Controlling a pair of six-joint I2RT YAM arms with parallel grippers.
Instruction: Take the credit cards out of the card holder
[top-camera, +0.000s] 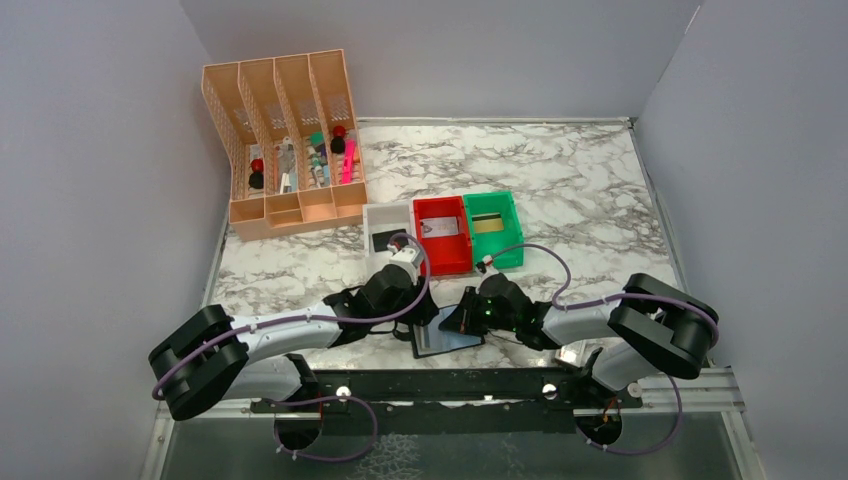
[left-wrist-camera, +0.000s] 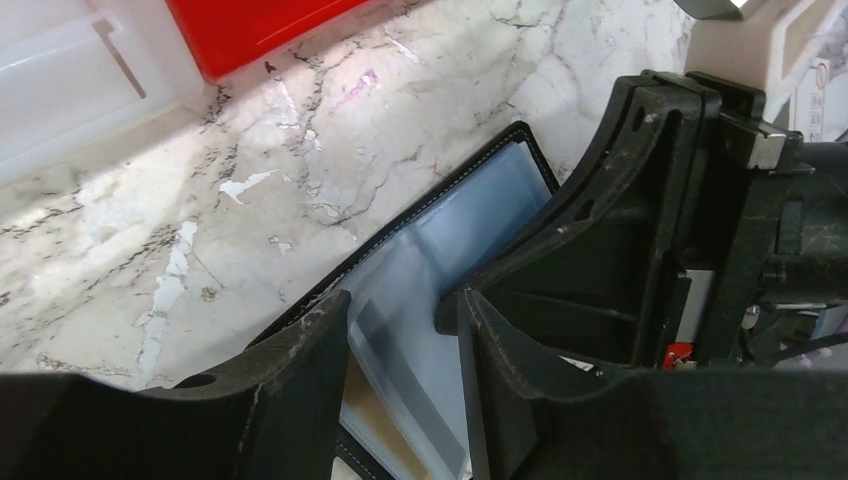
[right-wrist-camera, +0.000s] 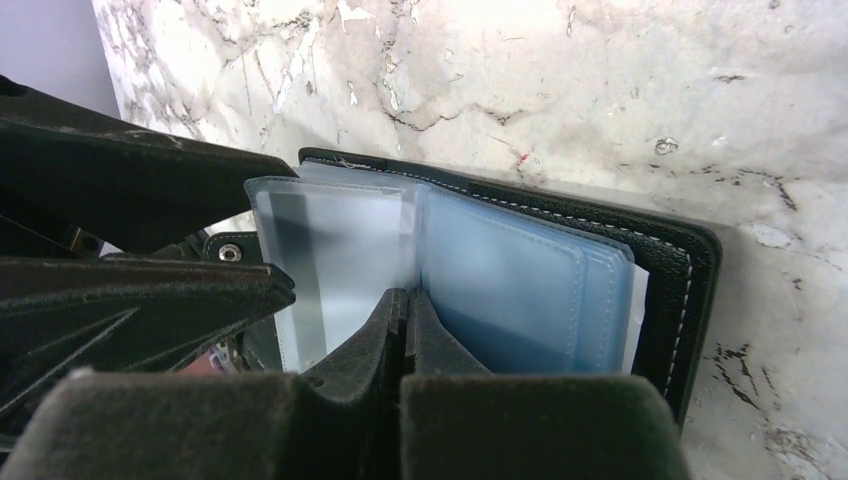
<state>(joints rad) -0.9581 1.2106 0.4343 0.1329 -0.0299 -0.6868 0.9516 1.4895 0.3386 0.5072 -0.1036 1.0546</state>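
Both tools meet low over the card holder (top-camera: 448, 340). The left tool (left-wrist-camera: 398, 305) is released, its two fingers (left-wrist-camera: 300, 380) spread with one of the holder's glossy pocket leaves showing in the gap between them. The right tool (right-wrist-camera: 405, 300) is clenched, with its fingertips pressed together right at the line where a frosted leaf meets the stack of blue pockets. Whether a leaf is pinched between them cannot be told.

Under the tools lies the marbled worktop (top-camera: 560, 190). Far beyond the left tool, and to its left, stands a peach file rack (top-camera: 285, 140) with small items in its slots. Just beyond both tools sit three small bins in a row, side by side: a white bin (top-camera: 390, 218) ahead of the left tool, a red bin (top-camera: 445, 262) in the middle and a green bin (top-camera: 505, 250) ahead of the right tool.

The card holder lies open and flat on the worktop directly beneath both tools, black stitched edge outward, with its pockets fanned.

Each bin holds one card: a black card (top-camera: 383, 240) in the white bin, a whitish card (top-camera: 443, 227) in the red and a yellowish card (top-camera: 488, 223) in the green.
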